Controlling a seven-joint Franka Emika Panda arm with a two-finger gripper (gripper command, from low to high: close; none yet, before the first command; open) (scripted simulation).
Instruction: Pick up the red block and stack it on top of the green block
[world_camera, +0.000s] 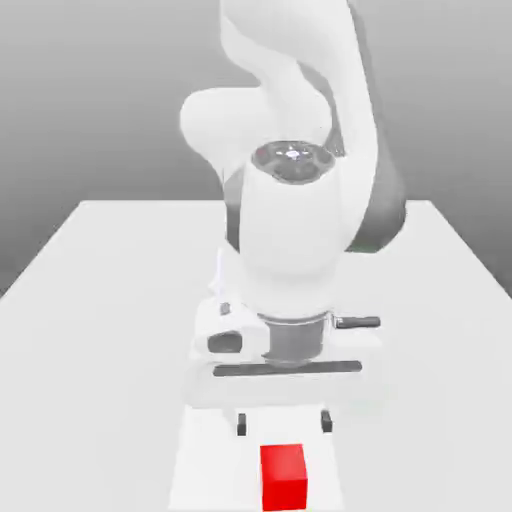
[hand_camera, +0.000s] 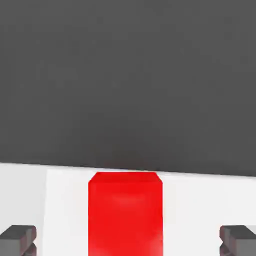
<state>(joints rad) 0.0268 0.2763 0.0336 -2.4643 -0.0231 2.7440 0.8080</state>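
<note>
Presently the two-finger gripper (world_camera: 284, 423) is wide open, pointing down, with nothing held. Dark fingertips (world_camera: 241, 425) stand well apart, one toward each side of the exterior view; in the hand view they face each other across a broad gap.

Red block (world_camera: 284, 478): plain cube, bright red, smooth faces, sitting upright low in the exterior view, a little toward that view's right. It lies near the gripper and appears below the fingertips there. Hand view: block falls between the two fingertips, white surface showing on both sides, so it touches neither. Top face and one side visible from outside.

Underfoot, a brighter white patch (world_camera: 215, 470) carries the block, paler than the white table (world_camera: 110, 330) around it. Hand view also takes in a dark grey area (hand_camera: 125, 85), meeting the white along a straight, slightly slanted edge, close by the block.

Above, the white Franka Panda arm (world_camera: 290, 230) bends down from the top of the exterior view, grey at the joints. Grey backdrop (world_camera: 90, 100) behind the table.
</note>
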